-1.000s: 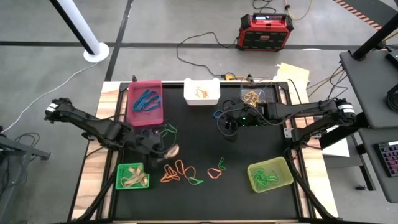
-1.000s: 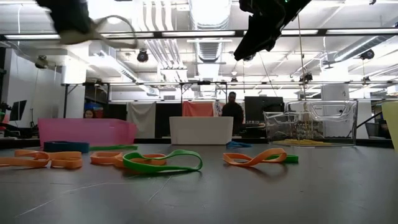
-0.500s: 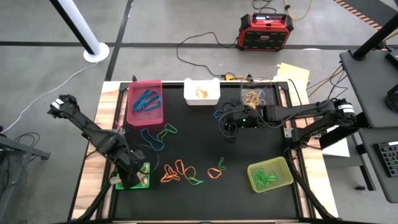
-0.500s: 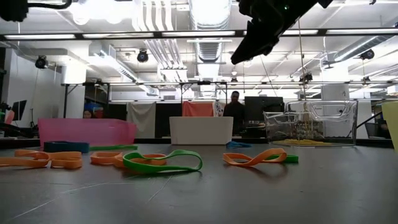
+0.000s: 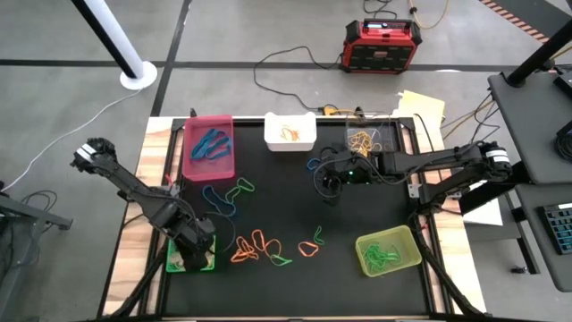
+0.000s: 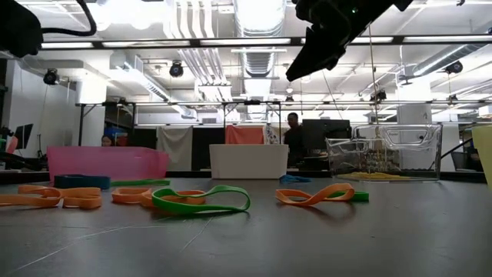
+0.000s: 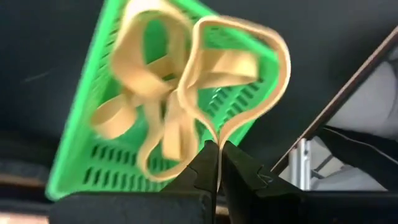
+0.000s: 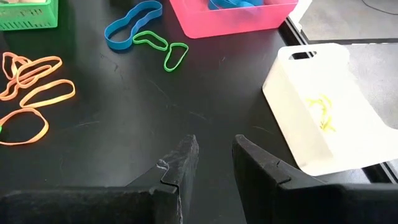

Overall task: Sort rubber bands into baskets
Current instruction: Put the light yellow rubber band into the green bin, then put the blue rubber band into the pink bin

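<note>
My left gripper (image 5: 191, 254) hovers over the bright green basket (image 5: 176, 264) at the table's near left, shut on a tan rubber band (image 7: 239, 74). Other tan bands (image 7: 140, 93) lie in that basket (image 7: 87, 168). My right gripper (image 8: 214, 155) stands open above the table's middle (image 5: 323, 182), nothing between its fingers. Loose orange bands (image 5: 253, 246), green bands (image 5: 243, 188) and a blue band (image 5: 219, 199) lie flat on the black mat. The pink basket (image 5: 210, 146), white basket (image 5: 290, 131), clear basket (image 5: 371, 139) and yellow-green basket (image 5: 388, 250) stand around them. My left gripper pinches the tan band at one narrow bend of its loop (image 7: 216, 134) between the two fingertips. The fingers come steeply from above. The loop hangs open below them over the green basket; whether its lower end touches the bands inside I cannot tell.
A red-and-black box (image 5: 382, 45) and cables lie on the floor beyond the far edge. Papers (image 5: 420, 107) sit at the far right corner. A person (image 6: 290, 138) stands in the room behind the table. Bare mat lies between the loose bands and the yellow-green basket.
My left gripper has carried the tan band from the mat's left-middle toward the near left corner, sinking and tipping to point steeply down, with its wrist rolled. It now stands over the green basket, still shut on the band.
</note>
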You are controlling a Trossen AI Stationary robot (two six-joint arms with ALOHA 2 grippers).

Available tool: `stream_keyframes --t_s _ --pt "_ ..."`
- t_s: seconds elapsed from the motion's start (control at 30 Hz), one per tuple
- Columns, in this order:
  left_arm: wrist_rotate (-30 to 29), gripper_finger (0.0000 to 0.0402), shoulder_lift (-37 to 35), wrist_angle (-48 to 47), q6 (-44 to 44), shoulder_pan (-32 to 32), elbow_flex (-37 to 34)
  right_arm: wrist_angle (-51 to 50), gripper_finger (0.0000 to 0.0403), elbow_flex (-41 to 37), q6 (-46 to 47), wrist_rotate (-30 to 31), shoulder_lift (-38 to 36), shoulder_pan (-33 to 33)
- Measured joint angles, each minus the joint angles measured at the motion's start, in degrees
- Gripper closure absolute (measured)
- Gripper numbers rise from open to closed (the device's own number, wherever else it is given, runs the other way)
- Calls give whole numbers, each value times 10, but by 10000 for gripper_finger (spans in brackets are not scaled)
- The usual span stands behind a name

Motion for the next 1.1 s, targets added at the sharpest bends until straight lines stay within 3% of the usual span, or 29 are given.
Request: stream_keyframes --t_s 0.43,0.73,0.97,1.1 --pt "-5 399 50 3 1 0 -27 0 307 0 1 0 0 0" --pt "-25 315 54 -38 -7 0 -23 3 307 0 3 0 0 0" --pt "-28 262 52 -36 37 0 -17 9 307 0 0 0 0 0" --pt "-91 258 52 -34 78 0 16 66 307 0 -37 -1 0 0"
